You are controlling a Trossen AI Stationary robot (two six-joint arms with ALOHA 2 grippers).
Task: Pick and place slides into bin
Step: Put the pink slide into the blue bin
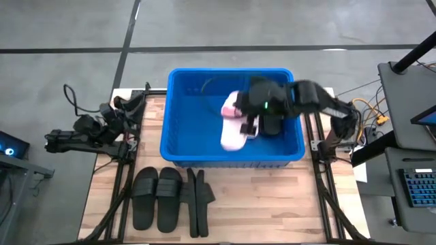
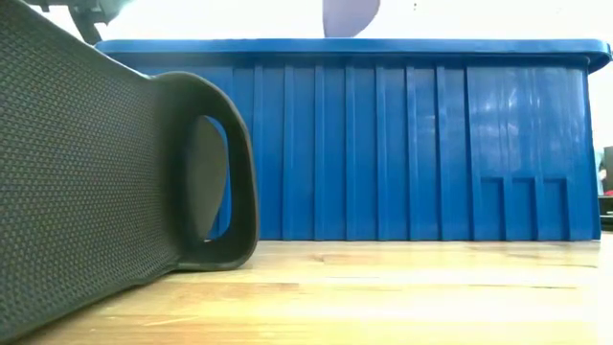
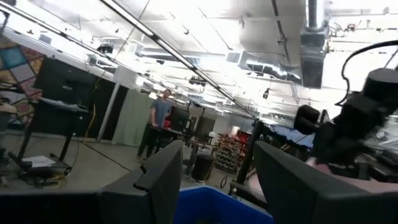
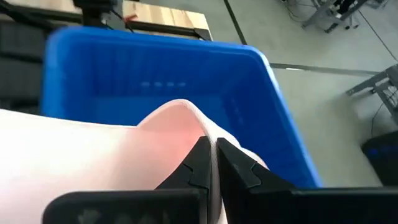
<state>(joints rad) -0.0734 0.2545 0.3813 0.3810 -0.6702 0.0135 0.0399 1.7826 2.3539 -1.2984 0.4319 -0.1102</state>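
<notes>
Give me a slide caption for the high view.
Right gripper holds a pale pink slide over the blue bin; black slides wait.

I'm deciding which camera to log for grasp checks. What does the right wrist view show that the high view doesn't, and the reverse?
Only the right wrist view shows the grip itself: the right gripper has its fingers pinched on the pink slide's strap.

Only the high view fully shows the black slides lying on the table in front of the bin, and the left arm folded back at the table's left edge.

Both show the pink slide held over the blue bin.
</notes>
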